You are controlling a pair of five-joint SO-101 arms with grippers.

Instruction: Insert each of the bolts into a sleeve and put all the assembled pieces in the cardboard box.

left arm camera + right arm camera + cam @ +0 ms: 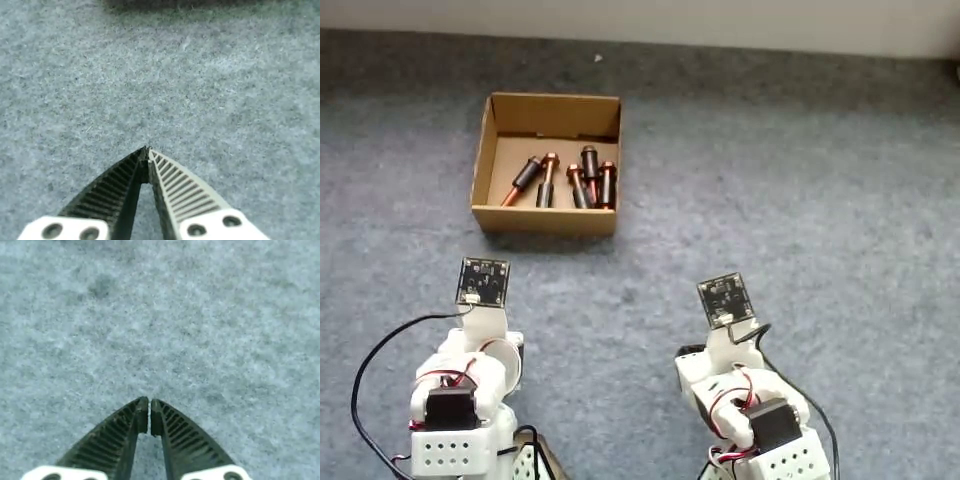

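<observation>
From the high view, the cardboard box (548, 165) sits open on the grey carpet (800, 180). Inside it lie copper-coloured bolts (551, 160), each in a dark sleeve (545, 194), gathered on the box floor toward its near wall. One at the end of the row is tilted and the others are roughly side by side. The left arm (470, 400) is parked just short of the box's near wall. The right arm (750, 400) sits beside it, further from the box and well apart from it. Over to the left wrist view: the left gripper (148, 152) has its ribbed fingers (175, 182) pressed together at the tips, with nothing between them and carpet below. And the right wrist view: the right gripper (149, 404) is drawn together too, tips all but touching, holding nothing above the carpet.
</observation>
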